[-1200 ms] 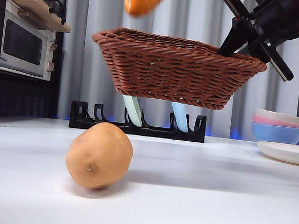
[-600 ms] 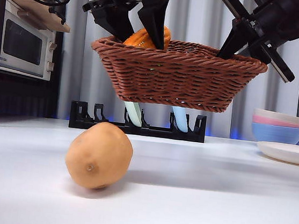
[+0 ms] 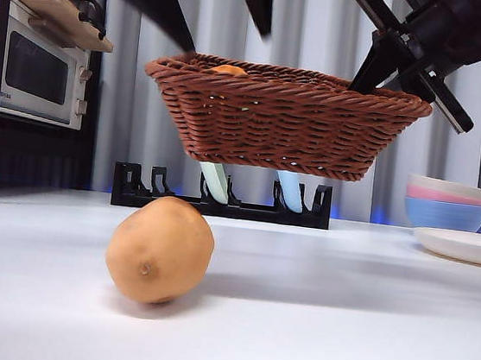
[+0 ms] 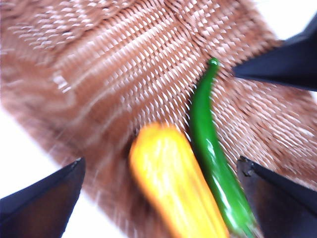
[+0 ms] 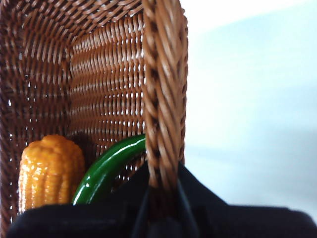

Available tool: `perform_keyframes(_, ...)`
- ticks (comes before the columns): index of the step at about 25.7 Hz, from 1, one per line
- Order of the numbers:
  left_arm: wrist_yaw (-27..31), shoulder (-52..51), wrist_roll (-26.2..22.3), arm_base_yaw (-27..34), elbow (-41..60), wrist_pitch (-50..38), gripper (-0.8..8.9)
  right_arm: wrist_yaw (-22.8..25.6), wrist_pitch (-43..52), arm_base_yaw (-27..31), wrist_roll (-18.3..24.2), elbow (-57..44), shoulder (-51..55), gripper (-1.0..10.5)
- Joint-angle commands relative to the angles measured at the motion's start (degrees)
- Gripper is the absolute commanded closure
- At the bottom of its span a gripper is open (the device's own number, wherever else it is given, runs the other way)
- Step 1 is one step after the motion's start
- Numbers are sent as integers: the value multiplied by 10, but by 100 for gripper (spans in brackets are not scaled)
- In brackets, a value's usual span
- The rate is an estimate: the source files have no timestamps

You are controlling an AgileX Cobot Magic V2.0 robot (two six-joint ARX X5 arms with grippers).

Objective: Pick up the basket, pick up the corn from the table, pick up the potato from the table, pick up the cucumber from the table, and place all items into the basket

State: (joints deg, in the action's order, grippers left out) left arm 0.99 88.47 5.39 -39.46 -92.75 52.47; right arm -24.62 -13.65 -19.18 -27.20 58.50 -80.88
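My right gripper holds the wicker basket in the air, shut on its right rim. Inside the basket lie the orange-yellow corn and the green cucumber, side by side; only the corn's top shows over the rim in the front view. Above the basket's left end hangs my left gripper, open and empty, with the corn and cucumber below its jaws. The tan potato lies on the white table, under and in front of the basket's left part.
A black rack with pale plates stands behind the basket. At the far left is a microwave under a wooden shelf. Stacked bowls and a white plate sit at the right.
The left gripper came down into the basket with the corn, let it go and has risen, open. The corn now rests low in the basket. Basket and potato stayed put.
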Motion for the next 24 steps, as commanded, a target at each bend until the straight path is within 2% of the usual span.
perform_keyframes(1,0,-65,-5,-17,-32,56,230,-6,13,4,-3,7,3,959)
perform_keyframes(7,6,-205,43,-73,-27,209,230,-7,33,26,-4,10,3,959)
perform_keyframes(9,11,-224,75,-108,5,221,230,-8,33,36,-4,19,3,958)
perform_keyframes(15,66,-237,166,-180,157,159,230,-10,32,57,-4,53,3,958)
perform_keyframes(19,63,-232,203,-187,261,59,230,-10,21,67,-3,75,3,959)
perform_keyframes(24,64,-195,216,-177,340,-28,230,-12,13,80,-2,95,3,959)
